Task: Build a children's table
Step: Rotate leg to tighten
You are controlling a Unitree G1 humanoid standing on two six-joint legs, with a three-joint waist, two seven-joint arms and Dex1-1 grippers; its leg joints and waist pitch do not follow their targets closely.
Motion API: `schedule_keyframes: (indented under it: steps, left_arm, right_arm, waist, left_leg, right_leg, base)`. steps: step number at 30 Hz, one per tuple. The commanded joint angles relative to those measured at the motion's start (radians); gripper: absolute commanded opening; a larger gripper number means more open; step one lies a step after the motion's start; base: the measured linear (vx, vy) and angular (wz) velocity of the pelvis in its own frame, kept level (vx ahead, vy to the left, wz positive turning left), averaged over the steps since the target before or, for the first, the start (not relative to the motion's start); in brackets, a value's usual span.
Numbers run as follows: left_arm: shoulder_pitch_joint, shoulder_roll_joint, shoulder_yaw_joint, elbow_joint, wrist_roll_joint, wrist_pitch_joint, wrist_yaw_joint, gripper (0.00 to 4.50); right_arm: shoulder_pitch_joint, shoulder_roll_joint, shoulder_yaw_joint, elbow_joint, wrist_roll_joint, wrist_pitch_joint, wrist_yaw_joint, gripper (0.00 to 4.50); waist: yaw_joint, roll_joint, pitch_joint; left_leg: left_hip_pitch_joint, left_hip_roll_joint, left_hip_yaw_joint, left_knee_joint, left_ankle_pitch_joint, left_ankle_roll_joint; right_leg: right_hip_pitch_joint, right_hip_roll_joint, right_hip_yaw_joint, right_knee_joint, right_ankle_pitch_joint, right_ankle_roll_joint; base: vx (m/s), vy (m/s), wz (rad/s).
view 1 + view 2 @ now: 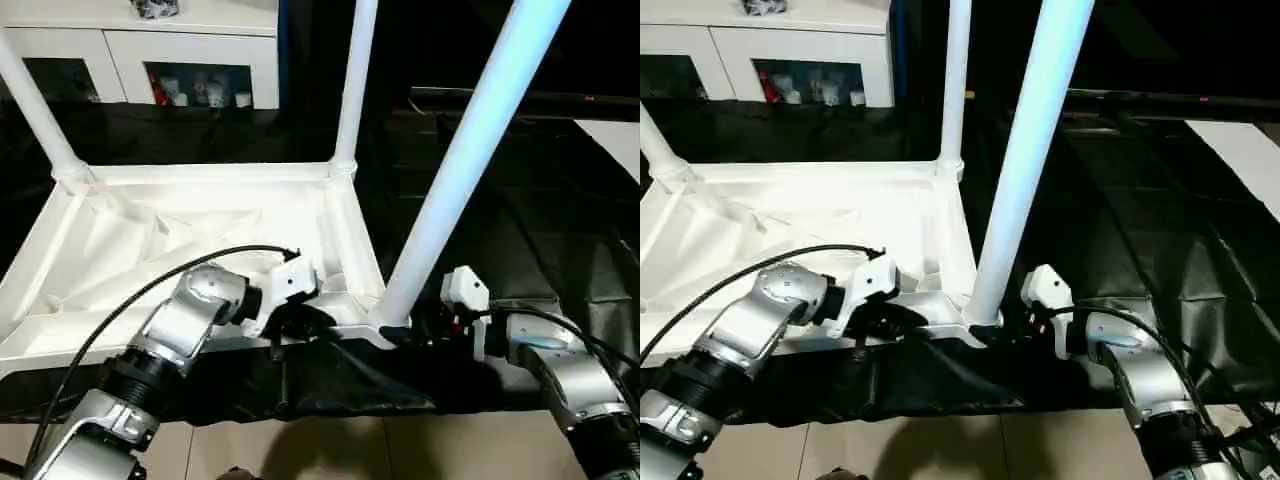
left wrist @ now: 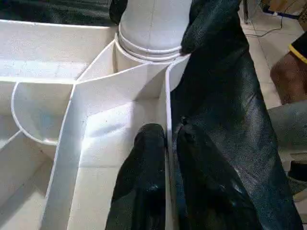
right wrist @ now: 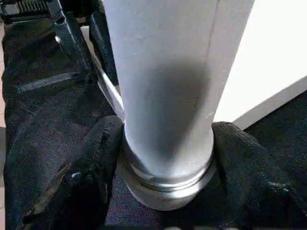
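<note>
White plastic fills the middle of the scene: the children's table (image 1: 190, 240) lies upside down on a black cloth (image 1: 500, 230), its ribbed underside facing up and its rim forming a shallow tray. Three legs stand up out of the corner sockets. The far leg (image 1: 355, 80) rises at about two o'clock from the centre of the top, another leg (image 1: 35, 110) slants up at about ten o'clock, and the near leg (image 1: 470, 150) leans up from the corner at about four o'clock, nearest the robot's right side. The right gripper (image 3: 165, 158) has its two black fingers (image 3: 91, 167) set either side of the base of that near leg, right at the collar where it enters the socket, clasping the tube. The left gripper (image 2: 165, 143) sits at the near rim of the top, at roughly five o'clock, just beside that same corner; its fingers are nearly closed, pinching the thin upright wall of the rim between them, one finger inside the tray and one outside. Behind the table, at eleven o'clock, stands a white cabinet (image 1: 170, 50) with small items behind its glass doors. A person's leg (image 2: 288, 76) shows beyond the cloth in the left wrist view.
</note>
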Motion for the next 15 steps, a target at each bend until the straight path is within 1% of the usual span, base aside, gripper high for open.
schedule_keyframes:
  steps: [1, 4, 6, 7, 11, 12, 13, 15]
  left_arm:
    - [-0.014, 0.004, -0.018, 0.007, 0.020, 0.008, 0.008, 0.34]
    - [-0.014, 0.009, -0.028, 0.007, 0.024, 0.012, 0.003, 0.06]
    - [-0.012, 0.013, -0.037, 0.006, 0.028, 0.012, -0.003, 0.06]
    - [-0.011, 0.017, -0.046, 0.005, 0.033, 0.009, -0.006, 0.06]
    - [-0.010, 0.023, -0.061, 0.004, 0.042, 0.008, -0.009, 0.06]
    - [-0.009, 0.026, -0.066, 0.002, 0.045, 0.009, -0.014, 0.06]
    - [-0.009, 0.027, -0.067, 0.000, 0.044, 0.011, -0.016, 0.06]
    - [-0.007, 0.028, -0.068, -0.005, 0.042, 0.017, -0.018, 0.06]
  right_arm:
    - [-0.009, 0.003, 0.014, 0.002, -0.024, -0.019, -0.005, 2.93]
    - [-0.017, 0.005, 0.007, 0.007, -0.027, -0.030, -0.022, 2.93]
    - [-0.020, 0.007, 0.005, 0.008, -0.025, -0.029, -0.025, 2.93]
    - [-0.023, 0.008, 0.004, 0.008, -0.024, -0.029, -0.027, 2.93]
    - [-0.024, 0.012, 0.007, 0.005, -0.026, -0.030, -0.032, 2.93]
    - [-0.027, 0.019, 0.008, 0.006, -0.027, -0.033, -0.039, 2.93]
    - [-0.028, 0.021, 0.008, 0.007, -0.026, -0.034, -0.040, 2.93]
    - [-0.031, 0.025, 0.007, 0.005, -0.020, -0.028, -0.038, 2.93]
  waist:
    - [0.002, -0.004, -0.058]
    - [0.002, -0.004, -0.057]
    - [0.001, -0.005, -0.055]
    - [0.002, -0.004, -0.055]
    - [0.002, -0.004, -0.055]
    - [0.001, -0.006, -0.055]
    - [0.001, -0.004, -0.056]
    - [-0.001, -0.004, -0.056]
  left_leg:
    - [0.016, 0.051, -0.023, -0.063, -0.219, 0.042]
    - [0.016, 0.052, -0.022, -0.063, -0.219, 0.043]
    - [0.016, 0.051, -0.023, -0.064, -0.236, 0.039]
    - [0.018, 0.052, -0.023, -0.064, -0.244, 0.036]
    - [0.017, 0.052, -0.024, -0.066, -0.253, 0.029]
    - [0.016, 0.052, -0.024, -0.065, -0.250, 0.028]
    - [0.016, 0.052, -0.025, -0.066, -0.247, 0.027]
    - [0.016, 0.052, -0.025, -0.066, -0.243, 0.028]
  right_leg:
    - [0.034, -0.055, 0.034, -0.062, -0.172, -0.245]
    - [0.033, -0.055, 0.034, -0.062, -0.167, -0.248]
    - [0.033, -0.055, 0.034, -0.065, -0.196, -0.244]
    - [0.031, -0.056, 0.035, -0.066, -0.210, -0.241]
    - [0.032, -0.056, 0.034, -0.068, -0.232, -0.232]
    - [0.032, -0.056, 0.034, -0.067, -0.229, -0.231]
    - [0.032, -0.056, 0.034, -0.066, -0.223, -0.232]
    - [0.032, -0.054, 0.034, -0.064, -0.209, -0.235]
  base:
    - [0.000, 0.000, 0.00]
    - [0.000, 0.000, 0.00]
    - [0.000, 0.000, 0.00]
    - [0.000, 0.000, 0.00]
    - [0.000, 0.000, 0.00]
    - [0.000, 0.000, 0.00]
    - [0.000, 0.000, 0.00]
    - [0.000, 0.000, 0.00]
